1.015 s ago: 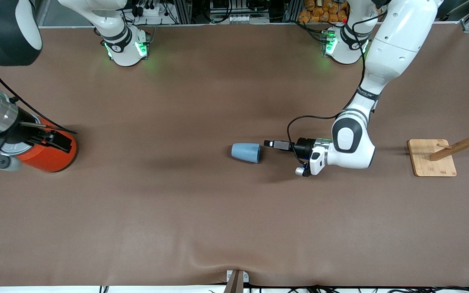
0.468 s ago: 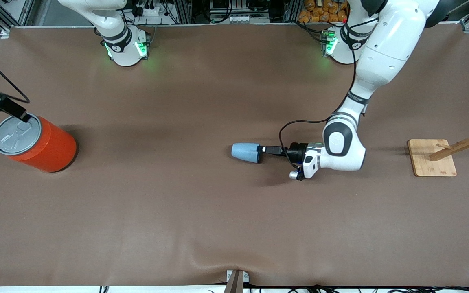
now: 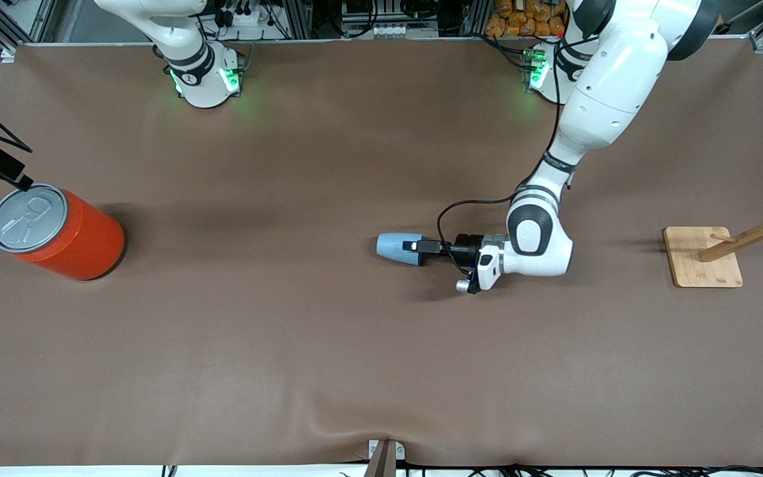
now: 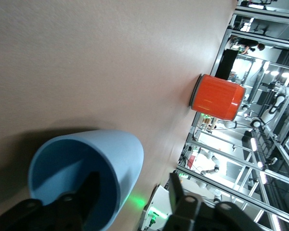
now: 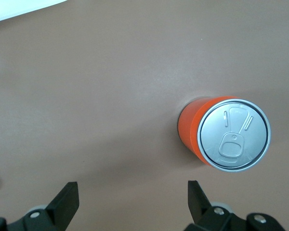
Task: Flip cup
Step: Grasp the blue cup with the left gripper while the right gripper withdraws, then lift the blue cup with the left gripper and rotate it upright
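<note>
At mid-table, left gripper (image 3: 413, 246) straddles the toppled cup's (image 3: 395, 248) rim with fingers spread; closing off-centre could squirt it away. Right gripper (image 5: 130, 199) waits spread above the orange can (image 3: 57, 233).

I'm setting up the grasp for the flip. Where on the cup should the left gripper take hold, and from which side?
Probably by the rim wall at its open mouth. The cup lies on its side, mouth toward the left arm's end of the table. The left gripper comes in level from there, open, one finger inside the mouth and the other outside. The thin tapered wall suits that pinch.
</note>
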Tool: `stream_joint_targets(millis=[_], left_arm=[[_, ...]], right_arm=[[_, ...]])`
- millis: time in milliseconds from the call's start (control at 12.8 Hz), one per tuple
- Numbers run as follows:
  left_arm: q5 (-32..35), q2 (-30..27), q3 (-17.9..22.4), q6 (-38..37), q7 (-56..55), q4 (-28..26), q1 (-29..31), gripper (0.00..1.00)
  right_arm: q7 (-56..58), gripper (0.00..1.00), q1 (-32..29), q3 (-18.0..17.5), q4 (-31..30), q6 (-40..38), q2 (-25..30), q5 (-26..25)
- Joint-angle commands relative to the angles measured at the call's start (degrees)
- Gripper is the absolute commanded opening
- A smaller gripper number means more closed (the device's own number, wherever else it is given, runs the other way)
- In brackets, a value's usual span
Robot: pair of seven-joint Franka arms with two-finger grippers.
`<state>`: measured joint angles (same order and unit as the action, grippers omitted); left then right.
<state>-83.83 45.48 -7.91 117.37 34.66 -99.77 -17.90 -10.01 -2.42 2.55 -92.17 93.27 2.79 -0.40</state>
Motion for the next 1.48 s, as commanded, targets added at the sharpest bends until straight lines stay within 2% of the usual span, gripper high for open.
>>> stream_joint_targets(millis=[0, 156, 234, 312, 468, 546, 702, 859, 1015, 1171, 1405], left_arm=[[-1.78, 0.49, 0.62, 4.77, 9.32, 1.06, -1.97, 0.00], [-1.52, -0.21, 0.88, 5.93, 11.05, 0.80, -2.05, 0.00], [-1.17, -1.43, 0.88, 8.02, 10.96, 0.37, -1.79, 0.00], [-0.03, -3.10, 0.97, 8.48, 10.70, -0.33, -1.36, 0.00], [6.36, -6.52, 1.84, 8.66, 3.54, -0.26, -1.00, 0.00], [11.44, -8.98, 2.46, 8.66, -3.30, 0.18, -1.00, 0.00], [23.12, -14.42, 2.64, 8.57, -16.05, -0.08, -0.48, 0.00], [39.62, -19.79, 2.64, 6.83, -26.96, -0.60, 2.76, 0.00], [57.11, -22.88, 2.64, 0.78, -35.06, -0.60, 7.50, 0.00], [68.58, -24.11, 2.55, -0.39, -35.37, -3.22, 13.90, 0.00], [77.83, -26.12, 2.20, 1.36, -32.56, -9.11, 22.79, 0.00]], right_arm=[[0.52, 1.00, 1.01, 0.18, 7.06, -1.85, -2.26, 0.49], [0.78, 1.00, 1.01, 0.00, 9.73, -3.34, -2.62, 2.23], [1.05, 1.00, 0.58, 0.78, 9.82, -8.05, -2.36, 6.85], [1.13, 1.00, 0.49, 2.18, 9.64, -9.23, -2.35, 8.90], [1.22, 1.00, 0.40, 3.42, 9.73, -9.68, -2.44, 9.10], [1.31, 1.00, 0.83, 3.60, 9.82, -9.60, -2.35, 8.84], [1.22, 1.00, 2.41, 1.94, 9.82, -9.68, -2.27, 2.54], [5.84, 1.00, 1.72, 1.76, 9.64, -9.68, -2.35, 1.37], [11.58, 1.00, 1.54, 2.02, 9.64, -9.77, -2.35, 0.84], [11.33, 1.00, 1.72, 1.94, 9.55, -10.99, -2.26, 0.75], [11.16, 1.00, 1.72, 1.85, 9.55, -11.53, -2.26, 0.40]])
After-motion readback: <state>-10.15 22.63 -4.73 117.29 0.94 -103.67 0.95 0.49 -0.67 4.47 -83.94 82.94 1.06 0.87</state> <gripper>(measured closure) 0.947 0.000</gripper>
